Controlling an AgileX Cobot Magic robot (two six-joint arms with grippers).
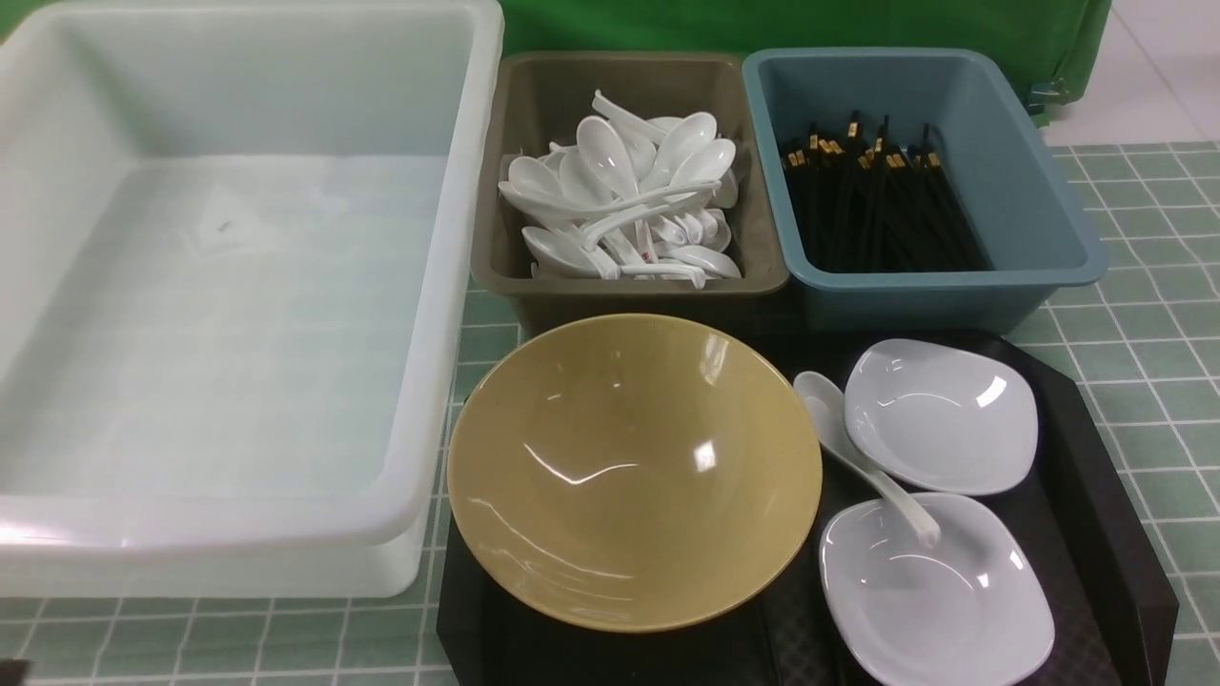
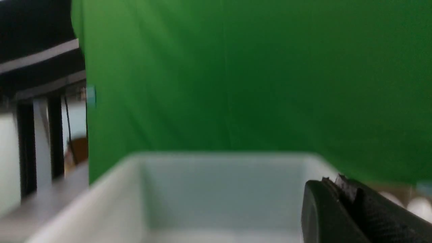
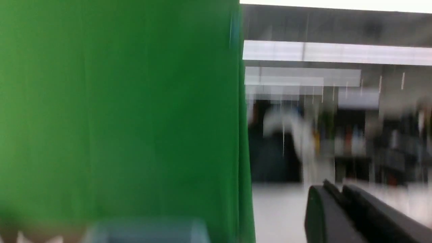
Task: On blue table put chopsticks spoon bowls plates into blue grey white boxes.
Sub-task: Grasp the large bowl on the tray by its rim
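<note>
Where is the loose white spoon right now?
In the front view, right of the tan bowl, the spoon lies beside the farther white dish, its handle reaching over the nearer one.

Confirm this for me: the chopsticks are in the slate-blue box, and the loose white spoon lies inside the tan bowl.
The spoon is not inside the tan bowl; the front view shows it beside the bowl, its handle end over a white plate. The chopsticks are in the slate-blue box.
</note>
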